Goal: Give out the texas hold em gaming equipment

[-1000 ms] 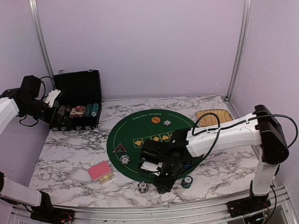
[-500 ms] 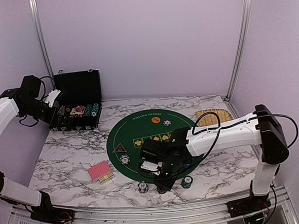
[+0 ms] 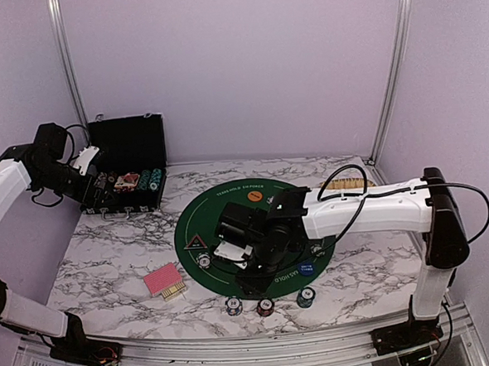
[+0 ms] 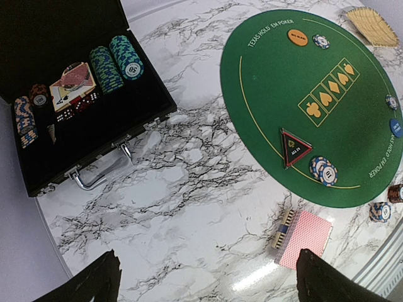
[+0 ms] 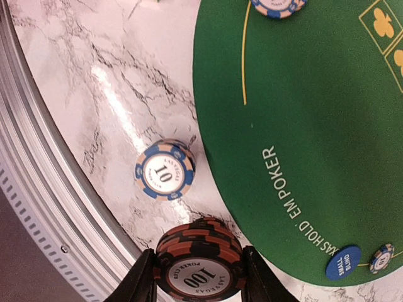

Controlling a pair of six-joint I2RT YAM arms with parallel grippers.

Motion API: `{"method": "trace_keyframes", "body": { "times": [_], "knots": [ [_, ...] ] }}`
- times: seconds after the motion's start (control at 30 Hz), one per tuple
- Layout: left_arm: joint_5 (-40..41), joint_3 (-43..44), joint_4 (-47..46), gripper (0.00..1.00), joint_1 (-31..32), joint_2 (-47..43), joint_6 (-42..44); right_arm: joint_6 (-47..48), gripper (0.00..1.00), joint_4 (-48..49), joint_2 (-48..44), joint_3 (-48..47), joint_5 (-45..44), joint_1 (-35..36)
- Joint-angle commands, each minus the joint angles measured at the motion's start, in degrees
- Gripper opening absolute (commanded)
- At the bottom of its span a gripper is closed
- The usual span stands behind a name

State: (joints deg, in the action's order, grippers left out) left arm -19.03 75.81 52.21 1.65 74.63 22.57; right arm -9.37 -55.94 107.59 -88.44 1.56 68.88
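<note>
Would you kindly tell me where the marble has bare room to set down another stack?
Bare marble lies between the black case, the green mat and the red-backed cards, and again right of the mat, before the tan tray. The near edge is crowded: three chip stacks sit there.

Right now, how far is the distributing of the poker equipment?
Done: the orange round button, black triangular button, blue round button and a blue-white chip pile lie on the green round mat. In hand: the right pincer holds a red-and-black chip stack over the marble table. Left: teal chip rows sit in the black hinged case near the open left pincer.
</note>
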Motion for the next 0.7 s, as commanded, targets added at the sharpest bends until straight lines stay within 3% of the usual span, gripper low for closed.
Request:
{"method": "trace_keyframes", "body": {
  "times": [0.0, 0.43, 0.67],
  "knots": [
    [-0.73, 1.20, 1.69, 0.99, -0.16, -0.52, 0.65, 0.82, 0.24, -1.27, 5.12, -6.95, -1.30, -1.28],
    [-1.82, 1.64, 1.67, 0.99, -0.15, -0.05, 0.31, 2.76, 0.22, 0.05, 26.57, -31.07, -2.57, -4.29],
    [-1.78, 1.28, 1.67, 0.99, -0.13, -0.11, 0.79, 3.06, 0.22, 1.09, 30.44, -32.79, 0.57, -5.33]
  ]
}}
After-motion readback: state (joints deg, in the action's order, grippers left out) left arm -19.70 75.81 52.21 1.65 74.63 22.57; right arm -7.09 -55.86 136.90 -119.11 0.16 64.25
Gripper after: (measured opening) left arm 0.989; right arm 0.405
